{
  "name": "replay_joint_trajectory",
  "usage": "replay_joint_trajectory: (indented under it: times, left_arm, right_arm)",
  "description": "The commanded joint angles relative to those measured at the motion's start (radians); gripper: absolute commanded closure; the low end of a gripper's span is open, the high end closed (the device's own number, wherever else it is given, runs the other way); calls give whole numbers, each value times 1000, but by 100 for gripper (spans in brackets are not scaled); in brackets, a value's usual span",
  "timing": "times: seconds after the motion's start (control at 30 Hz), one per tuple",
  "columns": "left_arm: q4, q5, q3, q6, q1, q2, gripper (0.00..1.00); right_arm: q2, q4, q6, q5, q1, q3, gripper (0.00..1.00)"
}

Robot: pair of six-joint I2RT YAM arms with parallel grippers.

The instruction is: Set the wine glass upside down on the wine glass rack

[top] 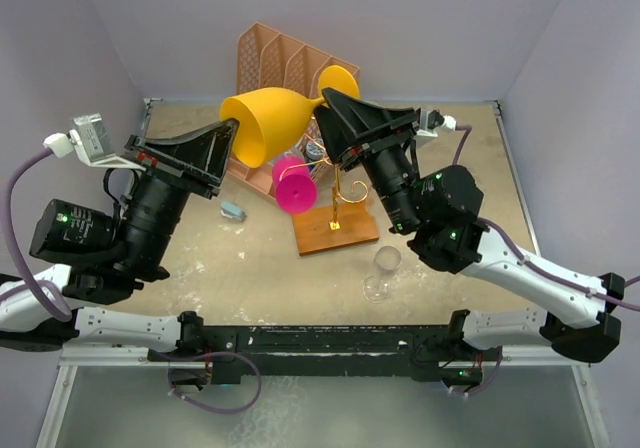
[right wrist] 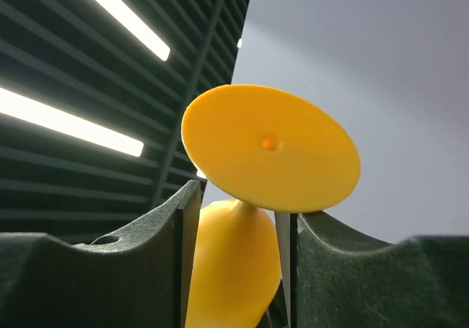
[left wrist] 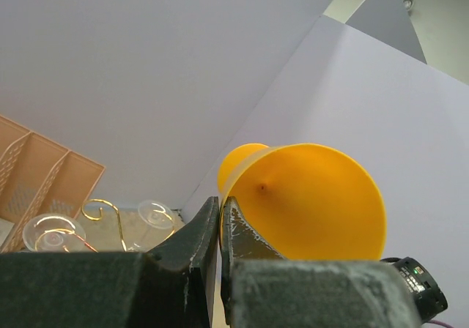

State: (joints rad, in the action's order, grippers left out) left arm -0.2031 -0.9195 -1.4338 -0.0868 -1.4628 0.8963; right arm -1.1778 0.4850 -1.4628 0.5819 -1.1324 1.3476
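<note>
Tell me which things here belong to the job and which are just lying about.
Job: yellow wine glass, wine glass rack, left pincer, right pincer.
Lying about: peach file organizer, pink glass, clear glass on the table, small grey object.

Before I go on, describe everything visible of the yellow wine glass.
The yellow wine glass looks like opaque, matte plastic: a wide bowl, a short stem and a round flat foot with a central dimple. It lies sideways in mid-air, bowl toward the left arm, foot toward the right. The left pincer is shut on the bowl's rim. The right pincer straddles the stem just under the foot, not yet closed.
</note>
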Motion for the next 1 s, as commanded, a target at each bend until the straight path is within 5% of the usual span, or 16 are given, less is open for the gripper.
replay_joint_trajectory:
  times: [0.0,0.37,0.47,0.63,0.97]
  left_arm:
    - [-60,66,8,-14,-4,-3,100]
    - [-27,101,27,-39,-5,-1,100]
    - [-8,105,40,-53,-5,-8,100]
    - [112,29,23,-100,-5,-19,64]
    - [470,-84,-13,-239,-4,-39,47]
  right_arm:
    - [-12,78,-95,-37,25,31,56]
    - [-18,170,-17,-79,31,23,84]
    - [-8,213,50,-76,35,13,100]
    - [26,255,249,-29,36,5,100]
    - [183,181,710,-16,36,-39,100]
